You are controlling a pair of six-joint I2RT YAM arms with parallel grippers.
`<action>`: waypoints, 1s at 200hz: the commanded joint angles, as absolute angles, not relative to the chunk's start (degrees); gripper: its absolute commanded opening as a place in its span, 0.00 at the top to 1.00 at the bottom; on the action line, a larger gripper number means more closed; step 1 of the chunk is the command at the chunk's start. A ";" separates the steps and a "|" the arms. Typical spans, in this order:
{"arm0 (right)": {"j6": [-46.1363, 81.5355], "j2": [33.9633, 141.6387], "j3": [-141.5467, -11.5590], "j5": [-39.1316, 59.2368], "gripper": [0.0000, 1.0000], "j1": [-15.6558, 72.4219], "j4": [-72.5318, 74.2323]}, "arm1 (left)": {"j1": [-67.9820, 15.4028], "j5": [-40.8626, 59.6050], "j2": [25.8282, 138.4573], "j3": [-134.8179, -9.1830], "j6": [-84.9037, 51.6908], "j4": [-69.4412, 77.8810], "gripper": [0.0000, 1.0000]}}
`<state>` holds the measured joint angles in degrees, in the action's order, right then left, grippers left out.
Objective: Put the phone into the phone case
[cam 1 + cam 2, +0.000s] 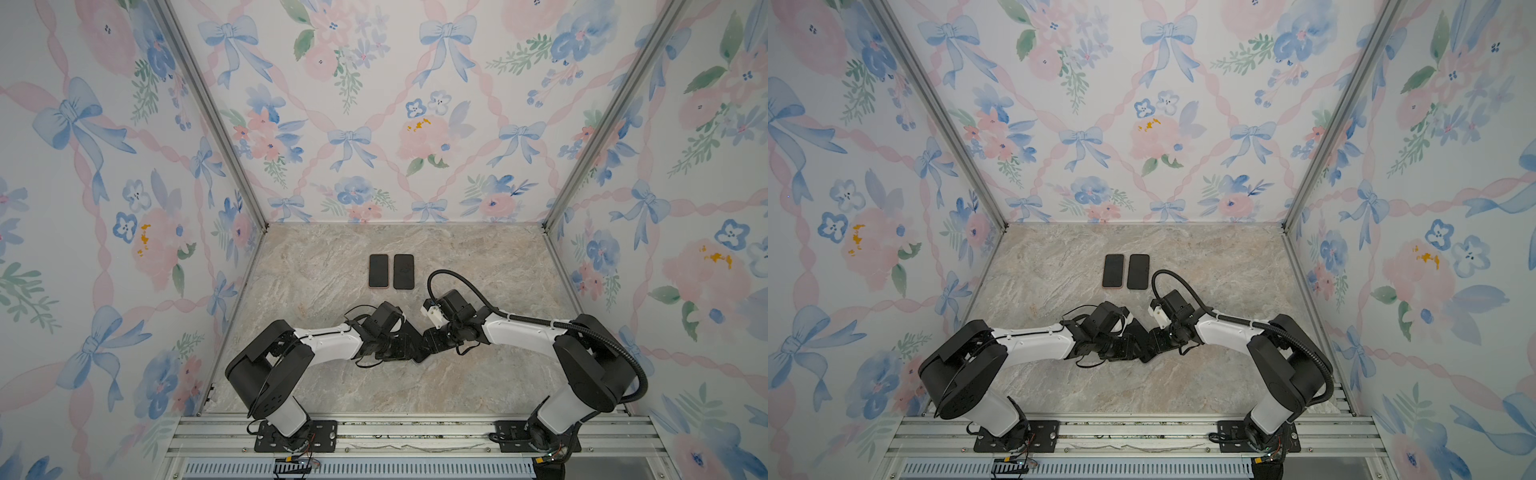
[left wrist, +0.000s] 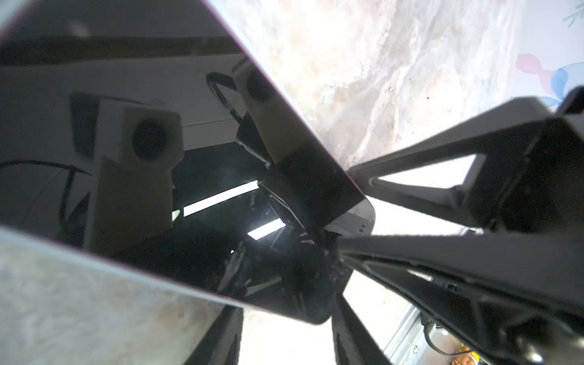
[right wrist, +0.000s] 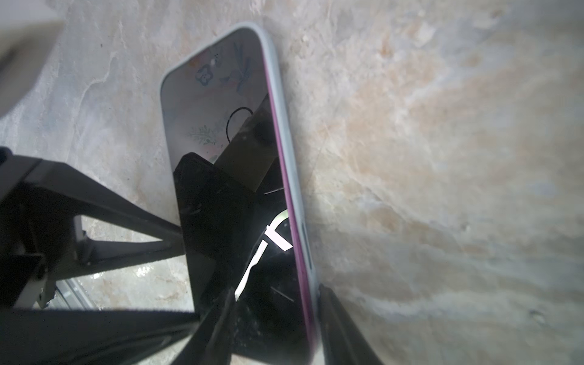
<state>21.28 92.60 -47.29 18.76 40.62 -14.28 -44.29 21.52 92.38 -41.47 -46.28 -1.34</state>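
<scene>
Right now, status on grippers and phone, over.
Copy: left gripper and right gripper straddle phone's near end, grip unclear. It lies in case, pink edge showing. Two dark slabs farther back, apart.

Phone [image 3: 234, 189]: slim slab with a glossy black screen, dark and facing up; a magenta band runs along its side, and the glass mirrors the surroundings.
Phone case [image 3: 279, 94]: pale grey with rounded corners; its rim wraps the Phone's far end and one long side.
Fit: the Phone lies inside the Phone case. The magenta band shows between glass and rim along one long edge. Full seating cannot be judged.
Position: flat on the marble tabletop [image 3: 442, 158], in its near half, about mid-width.
</scene>
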 commanded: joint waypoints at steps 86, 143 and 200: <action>53.16 85.41 -48.69 3.20 0.56 48.36 -22.49 | -42.01 23.80 93.69 -43.36 -46.84 -4.78 0.63; 62.05 76.71 -42.05 -1.11 0.53 51.22 -16.22 | -42.19 24.30 88.28 -40.34 -56.76 -7.38 0.60; 68.07 76.20 -37.37 -2.07 0.52 53.88 -10.18 | -44.73 23.03 88.47 -41.17 -61.36 -7.30 0.60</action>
<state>64.60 76.34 -38.63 -0.54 53.36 -12.80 -43.75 23.83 88.92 -41.21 -58.15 -6.09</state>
